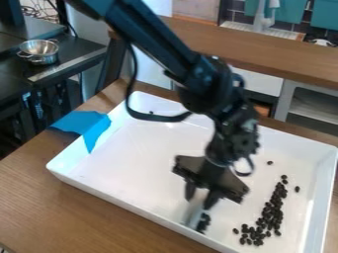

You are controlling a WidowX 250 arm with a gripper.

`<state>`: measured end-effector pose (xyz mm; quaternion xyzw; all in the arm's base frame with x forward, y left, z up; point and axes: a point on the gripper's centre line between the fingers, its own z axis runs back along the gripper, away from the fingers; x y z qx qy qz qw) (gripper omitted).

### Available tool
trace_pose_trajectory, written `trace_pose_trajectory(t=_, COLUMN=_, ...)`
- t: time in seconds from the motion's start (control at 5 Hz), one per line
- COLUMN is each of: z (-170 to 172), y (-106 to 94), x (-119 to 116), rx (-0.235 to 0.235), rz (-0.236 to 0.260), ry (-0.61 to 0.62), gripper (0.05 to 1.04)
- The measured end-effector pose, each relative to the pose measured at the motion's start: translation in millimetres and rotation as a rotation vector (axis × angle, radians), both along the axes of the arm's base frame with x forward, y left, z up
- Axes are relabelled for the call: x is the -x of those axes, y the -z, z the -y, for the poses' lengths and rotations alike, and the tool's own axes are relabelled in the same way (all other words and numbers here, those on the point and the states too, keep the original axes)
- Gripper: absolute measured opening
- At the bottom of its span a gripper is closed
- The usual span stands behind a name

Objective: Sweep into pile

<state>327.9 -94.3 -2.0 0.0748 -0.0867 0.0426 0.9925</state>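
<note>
Gripper (200,198) clamped on pale blade (194,215); I should keep edge flush with white tray (142,158), easing nearby dark beans (203,223) toward larger cluster (269,218).

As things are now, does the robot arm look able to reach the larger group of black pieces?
Probably yes: the gripper hangs low over the tray, near the larger group of black pieces, and nothing seems to stand between them.

From where I'm standing, I can't make out any readable text, label, brand, number or sign on anything at all, not a single letter or digit that I could name.
</note>
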Motion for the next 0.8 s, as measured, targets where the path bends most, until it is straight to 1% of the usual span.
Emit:
trace_pose_trajectory(t=0.2, z=20, y=-2.6, x=1, rx=0.028, rz=-0.025, ry=-0.005, gripper=0.361)
trace_pose_trajectory(t=0.4, z=35, y=-4.9, x=1, rx=0.043, rz=-0.052, ry=-0.016, gripper=0.361)
trace_pose_trajectory(t=0.6, z=50, y=-6.8, x=-1, rx=0.054, rz=-0.059, ry=-0.016, gripper=0.361)
trace_pose_trajectory(t=0.8, z=58, y=-7.7, x=-7, rx=0.062, rz=-0.053, ry=-0.015, gripper=0.361)
